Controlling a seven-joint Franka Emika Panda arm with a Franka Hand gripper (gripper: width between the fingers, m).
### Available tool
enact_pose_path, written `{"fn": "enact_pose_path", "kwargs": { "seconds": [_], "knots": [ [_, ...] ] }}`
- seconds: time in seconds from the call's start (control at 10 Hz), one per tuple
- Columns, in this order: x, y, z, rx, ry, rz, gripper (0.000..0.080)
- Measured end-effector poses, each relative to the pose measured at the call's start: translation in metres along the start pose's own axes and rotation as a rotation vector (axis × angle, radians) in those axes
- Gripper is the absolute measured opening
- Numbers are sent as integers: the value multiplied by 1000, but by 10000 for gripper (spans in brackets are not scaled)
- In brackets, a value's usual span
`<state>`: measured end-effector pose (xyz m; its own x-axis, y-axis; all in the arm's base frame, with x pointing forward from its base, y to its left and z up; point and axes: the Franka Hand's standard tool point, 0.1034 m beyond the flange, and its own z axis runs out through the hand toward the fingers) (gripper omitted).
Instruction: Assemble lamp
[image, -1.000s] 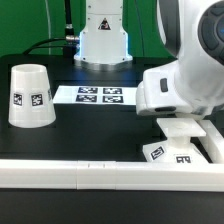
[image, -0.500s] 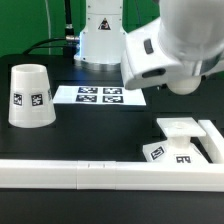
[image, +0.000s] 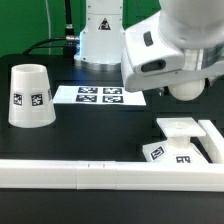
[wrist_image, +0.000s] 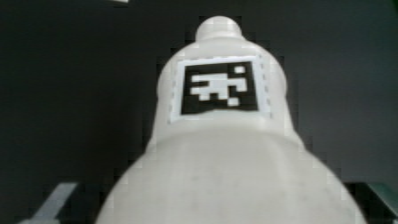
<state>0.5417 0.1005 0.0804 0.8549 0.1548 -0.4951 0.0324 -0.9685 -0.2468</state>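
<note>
The black desk (image: 60, 140) carries a long white rail (image: 60, 172) along its near edge. The white arm (image: 165, 50) hangs over the exterior view's right. The tapered shade (image: 30, 95) stands mouth-down, well away from the claw (wrist_image: 210, 200), toward the exterior view's left. The marker board (image: 100, 96) lies between them. The flat base (image: 172, 150) rests beneath the claw, against the rail. The claw is clamped on the bulb (wrist_image: 217, 150), which is raised off the desk, its tag (wrist_image: 217, 85) facing the wrist view.

Tagged white bulb (wrist_image: 214, 165), close up; dark surroundings
</note>
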Motion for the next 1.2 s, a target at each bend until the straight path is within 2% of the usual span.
{"fn": "enact_pose_path", "kwargs": {
  "seconds": [0.2, 0.4, 0.5, 0.7, 0.8, 0.9, 1.0, 1.1, 1.2],
  "knots": [
    [1, 9, -27, -32, 154, -71, 574],
    [3, 15, -43, -47, 260, -83, 574],
    [6, 17, -47, -54, 306, -77, 574],
    [12, 24, -47, -89, 463, -72, 574],
    [16, 29, -48, -113, 554, -75, 574],
    [18, 32, -42, -144, 631, -95, 574],
    [14, 35, -47, -159, 647, -116, 574],
    [14, 38, -59, -173, 682, -128, 574],
    [11, 38, -71, -175, 695, -127, 574]
  ]
}}
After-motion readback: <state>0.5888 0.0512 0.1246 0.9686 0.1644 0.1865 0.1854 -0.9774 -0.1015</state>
